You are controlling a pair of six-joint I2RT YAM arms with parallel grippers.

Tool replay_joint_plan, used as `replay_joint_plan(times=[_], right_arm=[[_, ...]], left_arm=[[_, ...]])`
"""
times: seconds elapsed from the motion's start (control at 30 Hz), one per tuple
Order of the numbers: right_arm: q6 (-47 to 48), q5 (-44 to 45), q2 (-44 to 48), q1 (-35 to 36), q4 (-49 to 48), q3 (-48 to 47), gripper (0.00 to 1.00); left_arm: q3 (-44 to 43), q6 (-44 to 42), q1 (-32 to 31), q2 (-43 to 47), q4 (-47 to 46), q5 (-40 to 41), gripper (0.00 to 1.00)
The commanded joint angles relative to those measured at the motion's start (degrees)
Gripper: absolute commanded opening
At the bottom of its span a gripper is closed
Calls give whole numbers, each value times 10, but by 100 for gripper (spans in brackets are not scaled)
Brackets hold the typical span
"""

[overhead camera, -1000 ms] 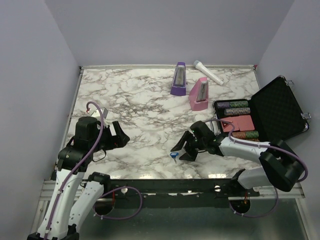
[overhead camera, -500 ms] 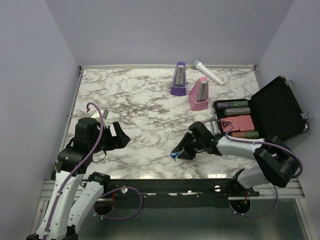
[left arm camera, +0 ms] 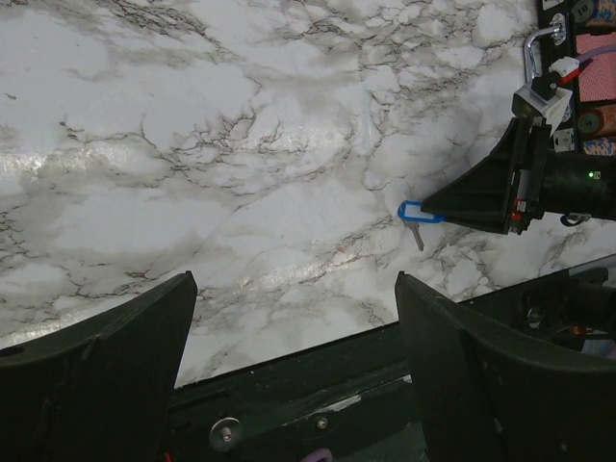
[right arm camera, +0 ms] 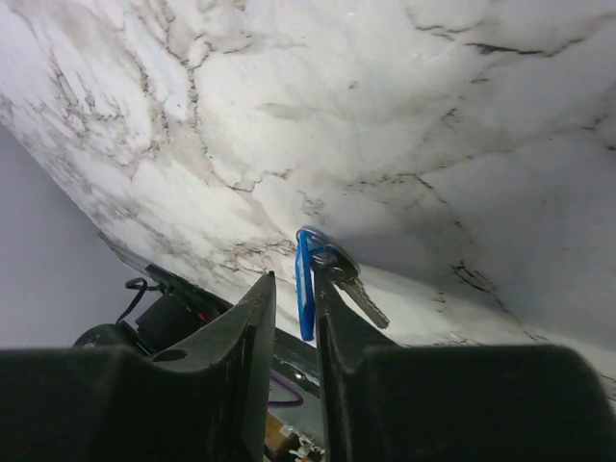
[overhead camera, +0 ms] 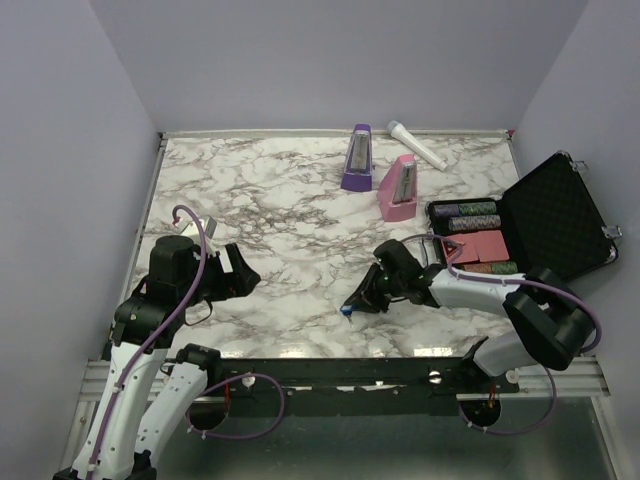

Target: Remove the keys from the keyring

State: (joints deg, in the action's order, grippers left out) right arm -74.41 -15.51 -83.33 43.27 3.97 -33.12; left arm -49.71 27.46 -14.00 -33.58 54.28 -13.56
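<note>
Straddling the keys, the right claw is nearly closed, grip uncertain; left claw wide open.

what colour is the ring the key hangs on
Bright blue keyring, shown best in the right wrist view.

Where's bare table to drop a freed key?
Free: the wide white marble tabletop left of the purple wedge metronome, and the near strip between the open left end effector and the right end effector. Crowded: right side, with pink wedge metronome, white cylinder, open black chip case; blue keyring sits at the right end effector's tips.
</note>
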Motion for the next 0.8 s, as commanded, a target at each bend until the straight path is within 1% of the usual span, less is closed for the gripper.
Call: replay_joint_plan(times=[0.0,0.13,0.2,0.27,0.53,0.63,0.77], right_arm=[[21,12,-5,9,3,-20,27],[25,8,-2,10,6,-17,19],[28,4,-2,10,8,-17,11],[34,2,-1,10,15,-19,1],[87,-18,22,11,59,-60,1],[118,-38,47,11,79,-84,1],[159,-90,87,11,80,-109,1]], left_arm=[[6,-4,-2,5,-7,7,92],[6,-4,-2,7,-7,7,92],[6,-4,-2,8,-7,8,92],[6,-4,-2,8,-7,8,92],[6,-4,-2,11,-7,7,92],[4,-5,-2,15,-6,6,92],[-7,-9,-2,19,9,8,92]])
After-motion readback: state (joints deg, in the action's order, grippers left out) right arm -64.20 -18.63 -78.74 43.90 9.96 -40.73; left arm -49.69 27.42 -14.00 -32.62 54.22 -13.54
